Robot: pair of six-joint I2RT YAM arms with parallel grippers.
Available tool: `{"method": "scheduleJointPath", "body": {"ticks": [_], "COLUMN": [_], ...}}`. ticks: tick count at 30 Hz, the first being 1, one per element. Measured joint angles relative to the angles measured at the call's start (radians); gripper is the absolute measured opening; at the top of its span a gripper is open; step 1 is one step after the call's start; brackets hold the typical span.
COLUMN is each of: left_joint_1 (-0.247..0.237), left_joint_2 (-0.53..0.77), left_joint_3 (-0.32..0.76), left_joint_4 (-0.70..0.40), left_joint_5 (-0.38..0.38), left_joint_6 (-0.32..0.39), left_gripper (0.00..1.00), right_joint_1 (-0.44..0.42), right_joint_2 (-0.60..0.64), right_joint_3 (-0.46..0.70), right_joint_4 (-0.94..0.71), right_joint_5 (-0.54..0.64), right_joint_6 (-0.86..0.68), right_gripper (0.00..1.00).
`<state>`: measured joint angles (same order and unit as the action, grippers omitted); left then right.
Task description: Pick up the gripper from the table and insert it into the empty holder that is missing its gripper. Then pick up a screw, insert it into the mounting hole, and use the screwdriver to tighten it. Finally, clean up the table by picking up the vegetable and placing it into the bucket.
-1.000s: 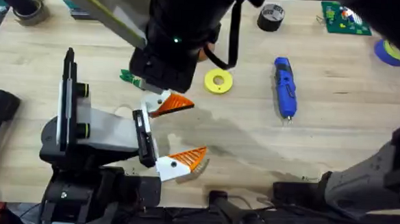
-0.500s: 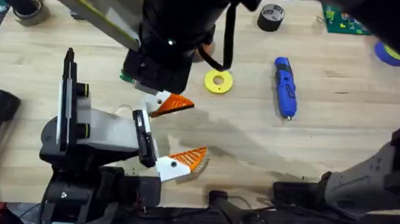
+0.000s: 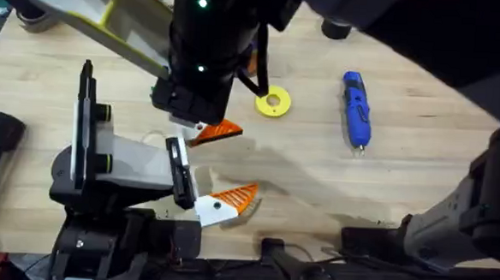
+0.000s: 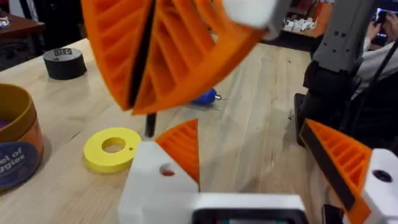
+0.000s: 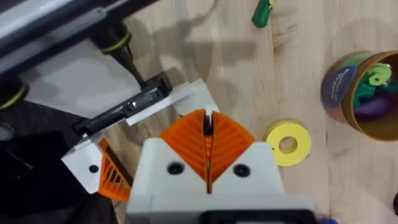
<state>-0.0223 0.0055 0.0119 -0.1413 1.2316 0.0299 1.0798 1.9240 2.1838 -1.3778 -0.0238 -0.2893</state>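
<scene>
gripper wedge (image 4: 182, 146) sits seated on the white holder (image 4: 152, 180), the far finger of the left hand (image 3: 227, 164), near-left on the table (image 3: 419, 192). right arm (image 3: 213, 35) reaches across from the near right and hangs over that finger, prob. to work on the mount from above. left hand lies level w/ fingers apart, which i judge keeps the holder steady and its face open. right hand (image 5: 207, 124) has its orange pads pressed together; a thin dark sliver shows between them, can't tell if it's a screw. bucket (image 5: 339, 87) stands far of the hands. screwdriver (image 3: 355, 107) lies well apart to the right w/ bare wood around it, so easy to reach. yellow disc (image 3: 273, 102) sits just far-right of the wedge, tight spot. vegetable (image 5: 262, 12) lies far-left. mounting hole (image 4: 166, 169) looks empty.
</scene>
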Motion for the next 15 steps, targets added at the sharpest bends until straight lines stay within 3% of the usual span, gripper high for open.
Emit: {"method": "scheduleJointPath", "body": {"ticks": [15], "left_joint_1": [0.0], "left_joint_2": [0.0], "left_joint_3": [0.0], "left_joint_4": [0.0], "left_joint_5": [0.0], "left_joint_6": [0.0], "left_gripper": [0.985], "right_joint_1": [0.0], "right_joint_2": [0.0], "right_joint_3": [-0.016], "right_joint_4": [-0.014], "right_joint_5": [0.0], "right_joint_6": [0.0], "right_gripper": [0.005]}}
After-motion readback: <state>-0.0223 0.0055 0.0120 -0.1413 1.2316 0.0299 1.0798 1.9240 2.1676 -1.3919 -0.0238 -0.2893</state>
